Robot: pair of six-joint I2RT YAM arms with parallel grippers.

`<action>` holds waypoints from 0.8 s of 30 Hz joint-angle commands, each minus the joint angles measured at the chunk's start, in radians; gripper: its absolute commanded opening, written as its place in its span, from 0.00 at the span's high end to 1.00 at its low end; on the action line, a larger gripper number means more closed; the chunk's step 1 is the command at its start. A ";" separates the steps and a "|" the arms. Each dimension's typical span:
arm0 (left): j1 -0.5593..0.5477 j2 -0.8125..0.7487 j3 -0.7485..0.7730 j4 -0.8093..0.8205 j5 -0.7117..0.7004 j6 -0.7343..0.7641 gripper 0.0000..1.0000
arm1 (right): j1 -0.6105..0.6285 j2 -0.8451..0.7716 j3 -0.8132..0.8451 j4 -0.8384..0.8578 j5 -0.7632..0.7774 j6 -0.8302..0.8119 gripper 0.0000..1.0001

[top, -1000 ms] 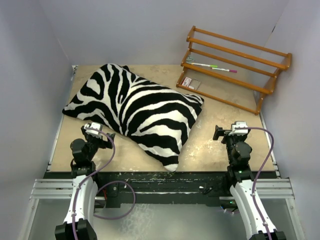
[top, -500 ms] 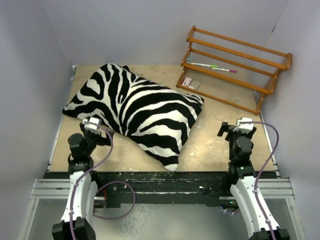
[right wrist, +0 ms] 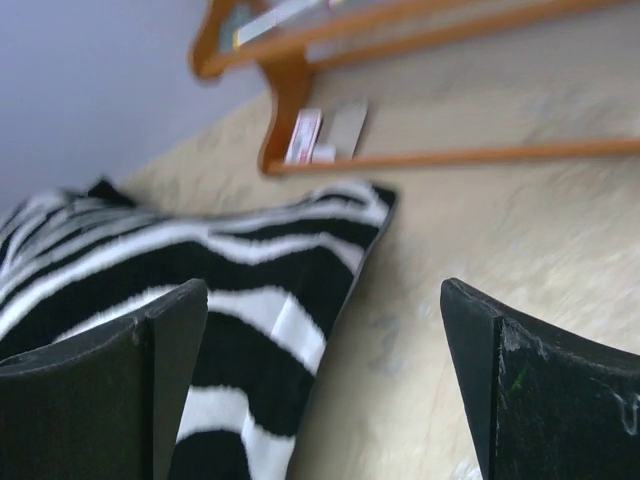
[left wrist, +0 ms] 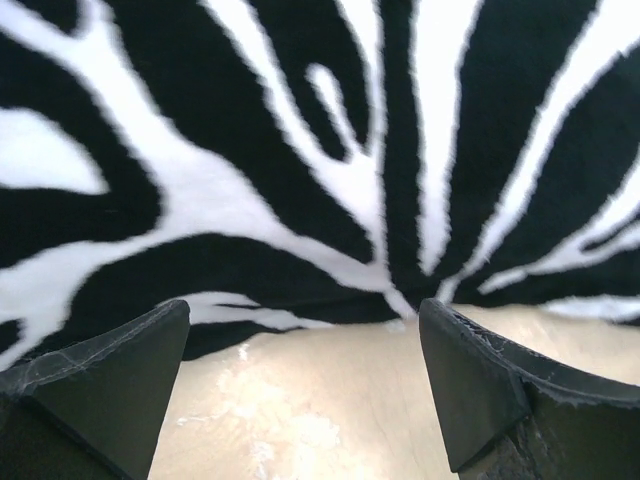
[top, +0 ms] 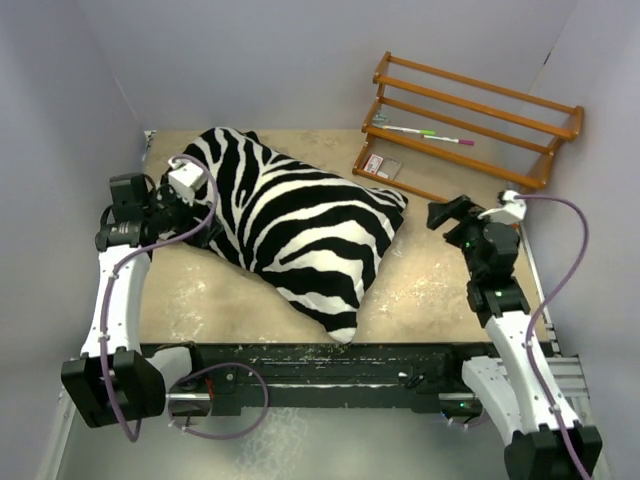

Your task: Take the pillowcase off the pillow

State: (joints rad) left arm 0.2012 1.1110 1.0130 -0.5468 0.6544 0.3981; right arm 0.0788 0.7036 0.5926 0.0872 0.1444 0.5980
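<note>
The zebra-striped pillowcase (top: pixel 290 225) lies across the middle of the table, stuffed full. The white pillow is hidden inside it. My left gripper (top: pixel 205 230) is open and empty at the pillowcase's left edge. In the left wrist view the left gripper (left wrist: pixel 303 310) faces the striped fabric (left wrist: pixel 300 150), which fills the top, with bare table between the fingers. My right gripper (top: pixel 445 212) is open and empty, apart from the pillowcase's right corner. In the right wrist view the right gripper (right wrist: pixel 322 290) has that corner (right wrist: pixel 200 270) on its left side.
A wooden rack (top: pixel 470 135) stands at the back right with pens (top: pixel 420 132) on a shelf and a small card (top: pixel 380 165) at its foot. It also shows in the right wrist view (right wrist: pixel 290 100). Grey walls close in on the left, back and right.
Both arms have risen from near the front edge and reached forward. The left gripper swung up to the pillowcase's left edge. The right gripper moved back, toward the rack.
</note>
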 commanded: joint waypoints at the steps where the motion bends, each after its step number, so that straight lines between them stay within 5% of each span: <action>1: -0.128 0.026 0.071 -0.232 0.066 0.206 0.01 | 0.076 0.084 -0.068 0.027 -0.206 0.102 0.00; 4: -0.285 0.041 0.063 -0.239 -0.042 0.239 0.01 | 0.247 0.094 -0.113 0.021 -0.061 0.130 0.00; 9: -0.451 0.073 0.030 -0.153 -0.171 0.272 0.01 | 0.362 0.153 -0.151 0.055 -0.059 0.184 0.00; 15: -0.464 0.176 0.133 -0.206 -0.216 0.350 0.01 | 0.541 0.177 -0.035 -0.050 0.100 0.156 0.00; 24: -0.472 0.228 0.027 -0.003 -0.249 0.499 0.03 | 0.667 0.294 0.020 -0.034 0.130 0.235 0.00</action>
State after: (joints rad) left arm -0.2634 1.2911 1.0531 -0.6739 0.4278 0.8158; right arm 0.6987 0.9588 0.5625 0.0418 0.2092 0.7891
